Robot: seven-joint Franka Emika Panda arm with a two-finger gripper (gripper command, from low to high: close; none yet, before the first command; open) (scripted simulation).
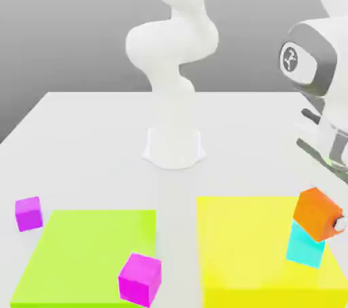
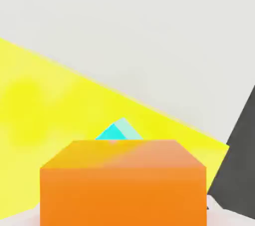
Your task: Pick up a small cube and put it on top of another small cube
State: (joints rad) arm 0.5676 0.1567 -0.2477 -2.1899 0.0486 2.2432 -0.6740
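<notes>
Exterior view, magenta cubes (image 1: 28, 213), green mat (image 1: 81, 252)

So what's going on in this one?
The arm's gripper is shut on the orange cube, which sits tilted just above the cyan cube on the yellow mat; whether the two cubes touch is hard to tell. The stacking is not finished. Two magenta cubes, a smaller one and a larger one, sit by the green mat on the exterior view's left.

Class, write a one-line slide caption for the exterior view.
Gripper holds the tilted orange cube above the cyan cube on the yellow mat.
</notes>
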